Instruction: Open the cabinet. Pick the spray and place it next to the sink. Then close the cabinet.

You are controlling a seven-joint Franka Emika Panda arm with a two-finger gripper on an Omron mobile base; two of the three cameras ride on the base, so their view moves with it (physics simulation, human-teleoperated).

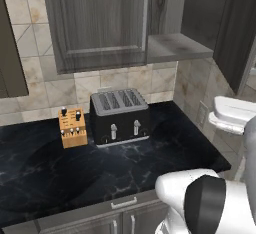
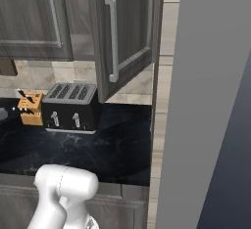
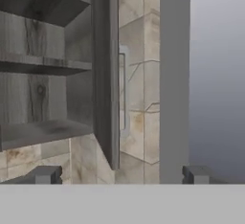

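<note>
progress: the cabinet had its right door swung open, left door shut; spray not found on the bare shelves, so pick, placing and closing remained | fingers apart, empty | hand view showed inner shelf; base views showed toaster on desk
</note>
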